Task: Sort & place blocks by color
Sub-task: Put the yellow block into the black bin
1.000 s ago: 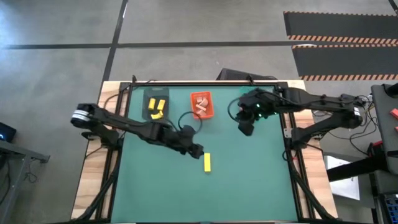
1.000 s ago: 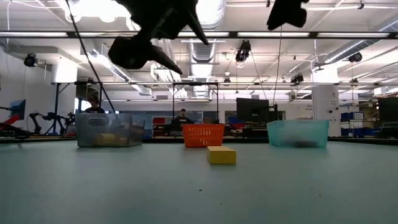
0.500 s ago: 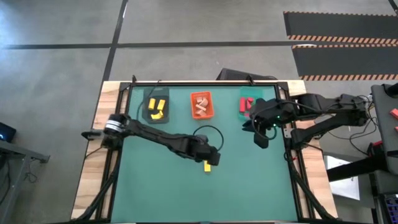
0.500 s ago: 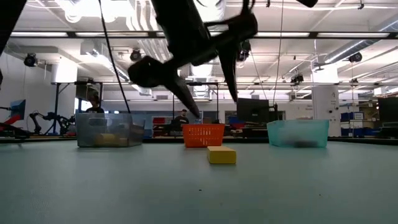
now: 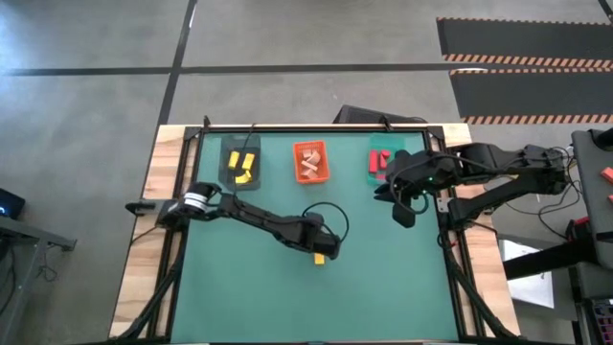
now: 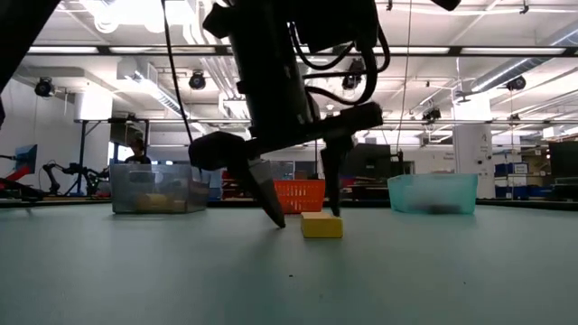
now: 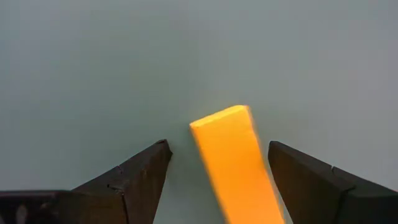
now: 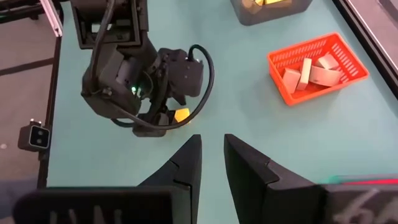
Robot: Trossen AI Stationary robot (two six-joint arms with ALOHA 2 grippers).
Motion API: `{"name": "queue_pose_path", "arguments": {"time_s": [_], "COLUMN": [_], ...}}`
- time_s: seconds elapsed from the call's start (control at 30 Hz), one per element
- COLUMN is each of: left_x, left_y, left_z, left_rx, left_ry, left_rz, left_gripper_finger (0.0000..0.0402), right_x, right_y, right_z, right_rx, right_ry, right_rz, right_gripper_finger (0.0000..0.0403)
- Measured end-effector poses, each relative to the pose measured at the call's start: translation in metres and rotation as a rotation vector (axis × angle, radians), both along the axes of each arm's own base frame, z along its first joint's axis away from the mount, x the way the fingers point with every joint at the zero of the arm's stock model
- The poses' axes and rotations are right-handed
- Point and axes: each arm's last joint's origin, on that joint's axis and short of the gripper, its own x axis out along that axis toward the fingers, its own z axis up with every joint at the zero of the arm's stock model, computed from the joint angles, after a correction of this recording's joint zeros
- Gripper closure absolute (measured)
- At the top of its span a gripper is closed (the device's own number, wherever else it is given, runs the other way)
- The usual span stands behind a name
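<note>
On the green table (image 5: 383, 278), three trays line the far edge: dark grey tray (image 5: 240, 163) with yellow blocks, orange tray (image 5: 310, 163) with tan blocks, teal tray (image 5: 383, 159) with what look like red ones. Mid-table, the left gripper (image 6: 301, 200) is low, fingers spread around the lone yellow block (image 6: 322, 225). The right gripper (image 5: 404, 209) hangs near the teal tray, fingers slightly apart, empty.
</note>
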Motion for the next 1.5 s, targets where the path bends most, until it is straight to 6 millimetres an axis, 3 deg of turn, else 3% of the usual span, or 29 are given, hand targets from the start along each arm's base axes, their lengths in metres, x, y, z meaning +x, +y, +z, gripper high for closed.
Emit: {"name": "queue_pose_path", "arguments": {"time_s": [0.27,0.53,0.63,0.83,0.97,1.1,1.3,1.5], "left_x": [-0.006,-0.012,-0.013,-0.022,-0.035,-0.051,-0.087,-0.138], "left_y": [0.0,0.002,0.002,0.005,0.013,0.035,0.09,0.155], "left_z": [-0.012,-0.012,-0.01,0.004,0.033,0.065,0.112,0.128], "left_rx": [0.043,0.05,0.044,0.03,0.047,0.076,0.203,0.29], "left_ry": [0.106,0.162,0.158,0.194,0.216,0.231,0.241,0.267], "left_rz": [-0.032,-0.025,-0.026,-0.028,-0.07,-0.138,-0.179,-0.15], "left_gripper_finger": [0.0157,0.0282,0.029,0.029,0.029,0.029,0.029,0.029], "right_x": [0.001,0.0,0.0,0.001,0.001,0.001,0.003,0.013], "right_y": [0.0,0.0,0.0,0.0,0.0,0.0,-0.001,0.0], "right_z": [-0.001,-0.001,-0.001,-0.001,0.0,0.0,-0.001,0.0], "right_rx": [0.0,0.001,0.001,0.001,0.004,0.011,-0.002,-0.02], "right_ry": [0.004,0.004,0.004,0.005,0.003,-0.003,-0.006,-0.057], "right_rz": [0.001,0.0,0.0,0.0,-0.004,-0.009,-0.071,-0.054], "right_gripper_finger": [0.0344,0.0344,0.0344,0.0344,0.0344,0.0344,0.0344,0.0344]}}
